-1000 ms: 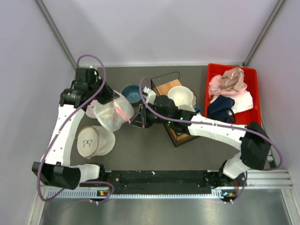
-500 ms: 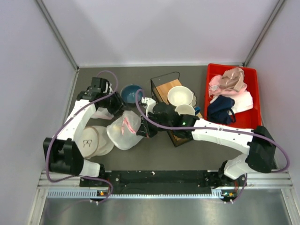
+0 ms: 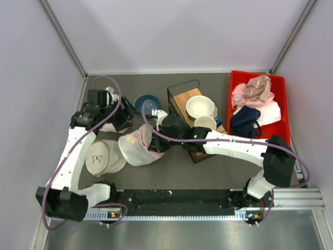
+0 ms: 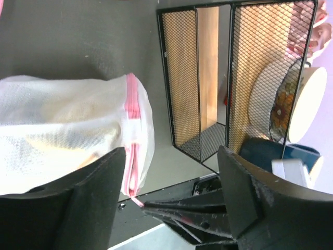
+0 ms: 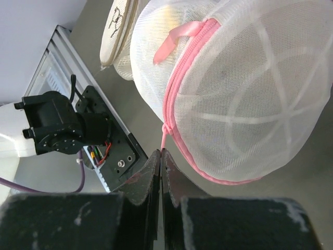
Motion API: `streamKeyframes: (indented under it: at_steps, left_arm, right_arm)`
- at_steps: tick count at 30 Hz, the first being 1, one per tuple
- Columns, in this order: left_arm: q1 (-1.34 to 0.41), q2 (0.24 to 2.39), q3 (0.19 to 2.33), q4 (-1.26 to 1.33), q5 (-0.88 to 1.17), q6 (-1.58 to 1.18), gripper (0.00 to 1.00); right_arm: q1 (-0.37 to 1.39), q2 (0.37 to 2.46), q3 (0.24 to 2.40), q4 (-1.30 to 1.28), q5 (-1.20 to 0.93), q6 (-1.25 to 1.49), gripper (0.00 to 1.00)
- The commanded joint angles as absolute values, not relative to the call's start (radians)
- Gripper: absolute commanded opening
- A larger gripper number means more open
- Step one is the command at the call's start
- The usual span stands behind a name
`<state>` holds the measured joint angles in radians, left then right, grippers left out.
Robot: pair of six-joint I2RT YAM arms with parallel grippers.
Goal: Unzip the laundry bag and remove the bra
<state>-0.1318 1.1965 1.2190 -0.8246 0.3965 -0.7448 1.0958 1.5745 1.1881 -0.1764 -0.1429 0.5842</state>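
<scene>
The laundry bag point(image 3: 138, 148), a white mesh dome with a pink zipper point(image 5: 174, 94), lies on the table at centre-left. My right gripper point(image 3: 156, 144) is shut on the thin pink zipper pull point(image 5: 165, 136) at the bag's edge. In the right wrist view the jaws point(image 5: 161, 152) meet tightly on it. My left gripper point(image 3: 126, 121) stands open just behind the bag and holds nothing. In the left wrist view its fingers point(image 4: 171, 156) straddle the bag's zipper end point(image 4: 132, 156). The bra is hidden; only a pale yellow tint point(image 4: 67, 122) shows through the mesh.
A flatter white bag with a dark mark point(image 3: 101, 156) lies to the left of the laundry bag. A blue bowl point(image 3: 147, 102) and a black wire rack point(image 3: 182, 88) with a board and white bowls stand behind. A red bin point(image 3: 282, 99) of clothes is at the right.
My left gripper has opened and let go of the bag. The bag has come down toward the near side and now rests on the table. My right gripper followed, still shut on the pull.
</scene>
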Motion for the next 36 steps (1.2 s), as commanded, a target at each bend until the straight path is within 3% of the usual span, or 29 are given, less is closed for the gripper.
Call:
streamKeyframes:
  at_steps: [1,9,12,13,16,17,18,25,35,36]
  left_arm:
    - [-0.153,1.114,1.092,-0.848,0.434,-0.793,0.74]
    - [-0.204,1.080,0.962,-0.769,0.472,-0.839,0.72]
    - [-0.221,1.109,0.956,-0.741,0.466,-0.842,0.65]
    - [-0.225,1.121,0.956,-0.738,0.465,-0.842,0.59]
    - [-0.238,1.153,0.960,-0.715,0.463,-0.844,0.28]
    - [-0.238,1.167,0.968,-0.715,0.463,-0.839,0.03]
    - [-0.238,1.172,0.997,-0.733,0.454,-0.833,0.00]
    - [-0.226,1.198,1.198,-0.850,0.361,-0.739,0.00]
    - [-0.189,1.213,1.350,-0.908,0.416,-0.704,0.00]
    - [-0.189,1.212,1.336,-0.907,0.410,-0.706,0.00]
  right_arm:
    - [1.109,1.537,1.198,-0.123,-0.126,0.603,0.00]
    - [1.109,1.523,1.186,-0.121,-0.118,0.609,0.00]
    - [1.109,1.522,1.187,-0.124,-0.118,0.610,0.00]
    - [1.109,1.522,1.187,-0.126,-0.118,0.611,0.00]
    - [1.109,1.516,1.183,-0.136,-0.115,0.612,0.00]
    - [1.109,1.506,1.180,-0.143,-0.106,0.612,0.00]
    - [1.111,1.500,1.178,-0.152,-0.101,0.611,0.00]
    - [1.111,1.399,1.097,-0.271,-0.048,0.548,0.00]
    - [1.112,1.342,1.092,-0.308,-0.023,0.479,0.00]
    - [1.112,1.348,1.112,-0.307,-0.015,0.477,0.07]
